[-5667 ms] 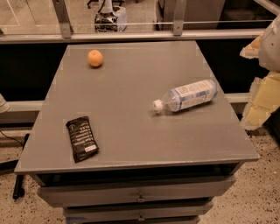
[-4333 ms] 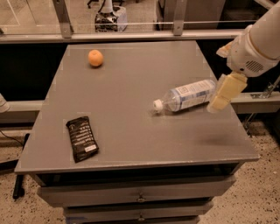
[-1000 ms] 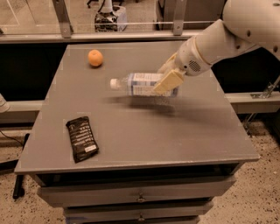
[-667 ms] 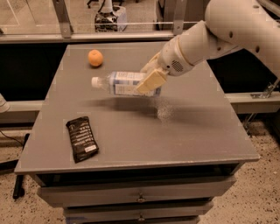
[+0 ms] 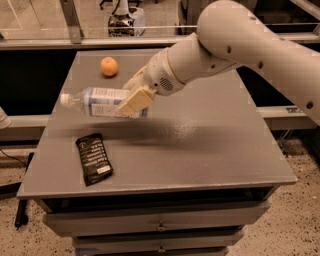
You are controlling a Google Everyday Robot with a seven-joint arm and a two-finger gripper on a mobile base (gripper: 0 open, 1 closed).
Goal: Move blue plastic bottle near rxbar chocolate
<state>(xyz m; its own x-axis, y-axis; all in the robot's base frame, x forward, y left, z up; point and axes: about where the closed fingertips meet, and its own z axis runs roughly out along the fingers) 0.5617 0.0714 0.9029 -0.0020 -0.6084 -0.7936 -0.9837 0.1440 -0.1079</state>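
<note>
At lower left, the rxbar chocolate (image 5: 93,158) lies flat on the grey table (image 5: 215,150), its white print too small to read. Just above it in the frame, the blue plastic bottle (image 5: 100,101) hangs sideways with its cap pointing left. The gripper (image 5: 131,106) at centre-left has its cream fingers (image 5: 136,99) clamped around the bottle's right end. An orange (image 5: 109,66) sits at upper left.

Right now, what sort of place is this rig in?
Probably a lab or office test area: a grey table with drawers beneath, speckled hard floor, a glass partition behind. The gripper holds the blue plastic bottle over the table.
</note>
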